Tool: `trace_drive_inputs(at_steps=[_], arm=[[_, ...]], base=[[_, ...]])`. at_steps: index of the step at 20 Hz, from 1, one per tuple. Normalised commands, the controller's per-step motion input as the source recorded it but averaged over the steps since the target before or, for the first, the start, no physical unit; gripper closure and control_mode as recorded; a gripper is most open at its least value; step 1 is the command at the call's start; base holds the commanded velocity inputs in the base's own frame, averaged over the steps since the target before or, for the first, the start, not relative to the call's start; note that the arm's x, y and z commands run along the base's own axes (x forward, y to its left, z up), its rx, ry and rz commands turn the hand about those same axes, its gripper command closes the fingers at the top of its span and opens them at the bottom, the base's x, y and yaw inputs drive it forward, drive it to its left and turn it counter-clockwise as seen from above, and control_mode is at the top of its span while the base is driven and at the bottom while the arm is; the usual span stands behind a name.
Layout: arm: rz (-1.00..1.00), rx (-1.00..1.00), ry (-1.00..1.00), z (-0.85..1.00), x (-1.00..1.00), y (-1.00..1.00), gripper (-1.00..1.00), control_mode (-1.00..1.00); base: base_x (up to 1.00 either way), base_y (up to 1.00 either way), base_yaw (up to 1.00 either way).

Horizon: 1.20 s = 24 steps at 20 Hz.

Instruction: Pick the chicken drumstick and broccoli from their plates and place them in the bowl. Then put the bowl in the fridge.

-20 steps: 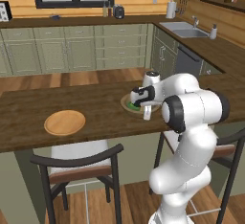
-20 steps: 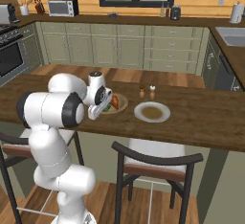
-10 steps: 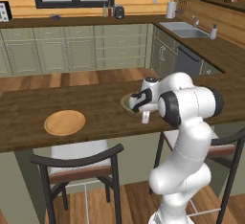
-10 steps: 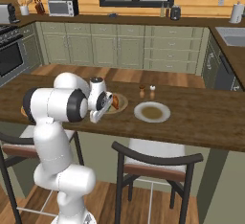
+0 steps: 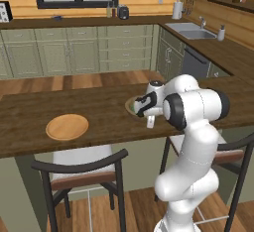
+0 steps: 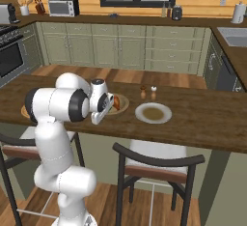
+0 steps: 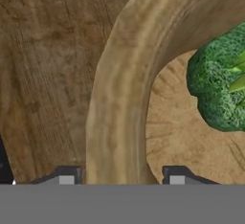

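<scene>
The deep wooden bowl [image 5: 130, 106] [image 6: 122, 105] sits on the dark counter. Its thick rim [image 7: 119, 98] runs between my gripper's [image 7: 122, 177] two tips, with a narrow gap on each side. Inside the bowl lies the green broccoli [image 7: 220, 89], and the reddish chicken drumstick [image 6: 116, 102] shows beside my hand. My gripper [image 5: 149, 120] [image 6: 98, 119] hangs low over the bowl's near edge, jaws open astride the rim. The tan wooden plate [image 5: 67, 127] lies bare to the left, the pale plate [image 6: 153, 112] bare to the right. The fridge is out of view.
Salt and pepper shakers [image 6: 147, 92] stand behind the pale plate. Dark-framed stools [image 5: 82, 169] [image 6: 154, 164] are tucked under the counter's near edge. Green cabinets and a sink [image 5: 191, 32] line the far walls.
The hand has dropped lower onto the bowl's near rim, and the jaws have come in from wide open towards the rim. Bowl and plates have not moved.
</scene>
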Motion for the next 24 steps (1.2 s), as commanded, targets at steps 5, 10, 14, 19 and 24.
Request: trace_drive_inputs(at_steps=[5,10,14,19,24], arm=[[0.03,0.00,0.00,-0.10,0.14,0.00,1.00,-1.00],[0.04,0.00,0.00,0.35,-0.63,0.11,1.00,-1.00],[0.05,0.00,0.00,0.88,-0.95,0.00,1.00,-1.00],[0.06,0.00,0.00,0.86,-1.00,0.00,1.00,-1.00],[0.14,0.00,-0.01,0.74,-1.00,0.00,1.00,-1.00]], base=[[0.00,0.00,0.00],[0.00,0.00,0.00],[0.00,0.00,0.00],[0.00,0.00,0.00],[0.00,0.00,0.00]])
